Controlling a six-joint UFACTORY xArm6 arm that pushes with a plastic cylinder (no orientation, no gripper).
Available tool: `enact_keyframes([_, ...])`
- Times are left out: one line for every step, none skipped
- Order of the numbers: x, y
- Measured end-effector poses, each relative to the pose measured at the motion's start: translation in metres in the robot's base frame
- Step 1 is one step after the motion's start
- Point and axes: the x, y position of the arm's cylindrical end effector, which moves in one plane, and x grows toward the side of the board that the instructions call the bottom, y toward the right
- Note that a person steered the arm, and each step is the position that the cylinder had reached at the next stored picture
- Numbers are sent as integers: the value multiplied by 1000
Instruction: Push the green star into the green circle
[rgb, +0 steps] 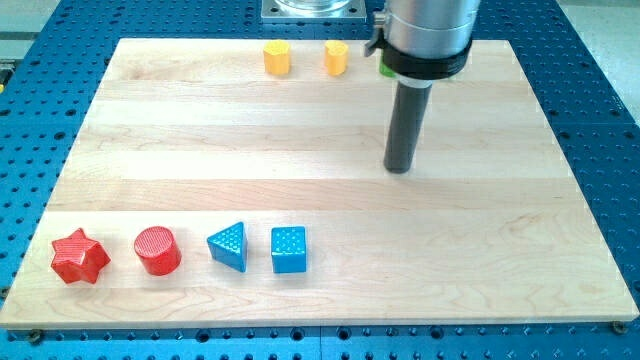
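Observation:
My tip (400, 168) rests on the wooden board (300, 150), right of its middle. A small sliver of green (384, 70) shows at the left side of the arm's grey housing (428, 35), near the board's top edge. It belongs to a green block whose shape is hidden by the arm. I cannot tell whether it is the green star or the green circle. A bit of another green block shows at the right side of the arm's black ring. The tip stands well below the green sliver, apart from it.
Two yellow blocks (277, 58) (337, 57) stand at the top edge, left of the arm. Along the bottom left stand a red star (79, 256), a red circle (157, 250), a blue triangle (229, 246) and a blue cube (289, 249).

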Motion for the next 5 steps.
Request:
enact_keyframes([-26,59])
enact_keyframes([-56,87])
enact_keyframes([-110,103])
enact_keyframes([-133,122])
enact_keyframes([-165,128])
